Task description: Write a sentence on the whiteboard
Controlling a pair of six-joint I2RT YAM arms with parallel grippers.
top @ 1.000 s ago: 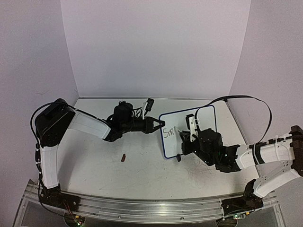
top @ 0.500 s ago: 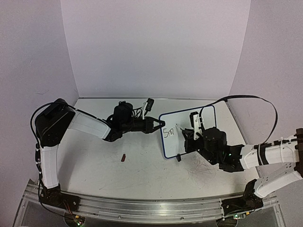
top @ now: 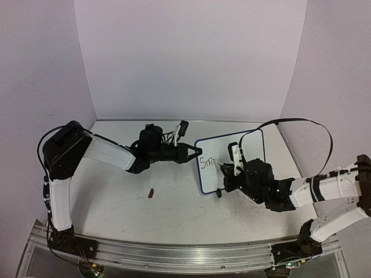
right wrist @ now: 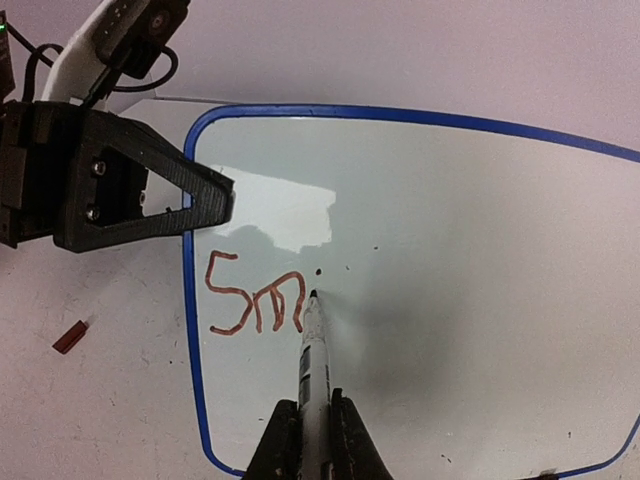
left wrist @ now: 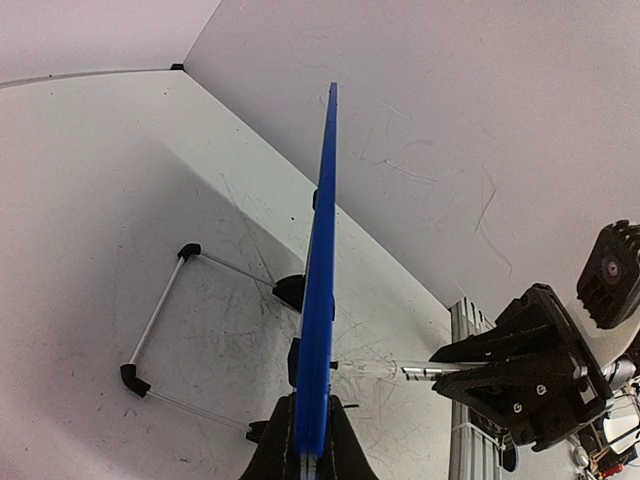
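Observation:
The whiteboard (top: 246, 149) stands tilted on the table, blue-framed; it also shows in the right wrist view (right wrist: 460, 300) and edge-on in the left wrist view (left wrist: 322, 260). My left gripper (top: 194, 154) is shut on its left edge, its jaws closed on the blue frame (left wrist: 308, 452). My right gripper (top: 227, 169) is shut on a white marker (right wrist: 313, 355). The marker tip rests on the board just right of the letters. The sentence (right wrist: 255, 305) reads only "Sm" in reddish-brown strokes, with a small dot (right wrist: 317, 270) above the tip.
A small red cap (top: 151, 193) lies on the table left of the board, and shows in the right wrist view (right wrist: 70, 336). The board's wire stand (left wrist: 160, 330) reaches out behind it. An aluminium rail (top: 174, 252) runs along the near edge.
My right gripper drew slightly back and right with the marker, then returned to the board beside the "m". The left gripper and the board have not moved.

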